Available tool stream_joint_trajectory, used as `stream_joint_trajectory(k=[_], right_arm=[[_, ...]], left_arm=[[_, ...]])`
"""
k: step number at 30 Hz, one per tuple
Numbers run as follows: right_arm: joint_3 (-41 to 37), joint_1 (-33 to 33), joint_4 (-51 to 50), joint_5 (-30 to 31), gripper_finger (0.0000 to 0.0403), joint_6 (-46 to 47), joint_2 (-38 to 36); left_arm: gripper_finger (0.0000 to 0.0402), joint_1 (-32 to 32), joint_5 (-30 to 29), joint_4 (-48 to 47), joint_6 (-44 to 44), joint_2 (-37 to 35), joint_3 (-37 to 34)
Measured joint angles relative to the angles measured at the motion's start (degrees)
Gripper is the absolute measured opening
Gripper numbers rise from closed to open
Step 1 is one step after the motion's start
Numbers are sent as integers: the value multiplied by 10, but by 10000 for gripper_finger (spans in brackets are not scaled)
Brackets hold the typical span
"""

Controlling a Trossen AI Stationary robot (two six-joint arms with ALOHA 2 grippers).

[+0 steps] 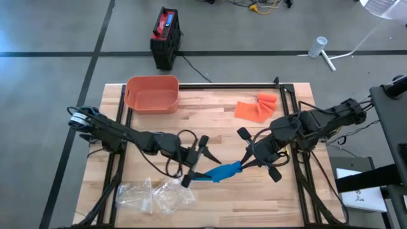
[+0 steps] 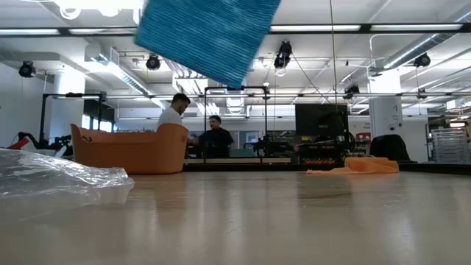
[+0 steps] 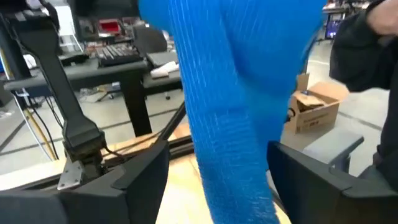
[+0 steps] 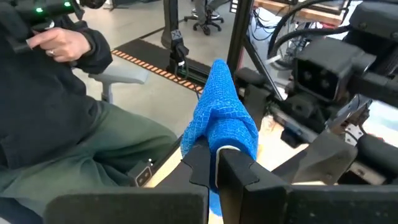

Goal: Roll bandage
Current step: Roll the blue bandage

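A blue bandage [image 1: 220, 172] hangs in the air between my two grippers, clear of the table; in the low view it shows as a blue band [image 2: 206, 33] high above the wood. My right gripper [image 1: 242, 166] is shut on it. My left gripper [image 1: 194, 163] stands open at the bandage's other end, a finger on either side of the blue strip [image 3: 224, 124]. My right gripper pinches the bandage [image 4: 219, 134] between its two shut fingers, coming level from the table's right side. The bunched cloth runs on past the fingertips toward my left gripper and is lifted clear of the table. Whether my left gripper's fingers [image 3: 305, 174] touch the strip, I cannot tell.
An orange bin [image 1: 151, 93] stands at the far left of the table, and an orange cloth [image 1: 255, 107] lies at the far right. Clear plastic bags [image 1: 156, 196] lie near the front edge. A seated person [image 4: 62, 106] is beside the table.
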Motion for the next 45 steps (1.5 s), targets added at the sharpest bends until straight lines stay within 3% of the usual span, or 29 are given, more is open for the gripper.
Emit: stream_joint_trajectory(k=[4, 9, 10, 14, 18, 24, 30, 37, 40, 45], right_arm=[[0, 0, -9, 0, 3, 5, 0], [0, 0, -40, 0, 3, 4, 1], [0, 0, -45, 0, 3, 4, 3], [0, 0, -60, 0, 3, 4, 4], [-1, 0, -80, 34, 3, 5, 4], [-14, -4, -95, 132, 3, 13, 4], [-34, -19, -87, 251, 3, 8, 10], [-35, -22, -75, 258, 3, -38, 67], [-32, -23, -80, 263, 3, -47, 91], [-29, -23, -74, 346, 3, -80, 96]], left_arm=[[192, 3, -6, -51, 4, 9, 28], [33, 5, -46, -124, 31, -9, 54], [18, 6, -60, -142, 35, -13, 61], [5, 10, -149, -262, 73, -29, 114], [1, 11, -222, -406, 120, -32, 221], [0, -4, -230, -592, 166, -13, 414], [0, -17, -215, -738, 171, 34, 559], [0, -19, -219, -865, 184, 119, 708], [0, -22, -232, -876, 190, 109, 691], [0, -23, -230, -907, 120, 87, 680]])
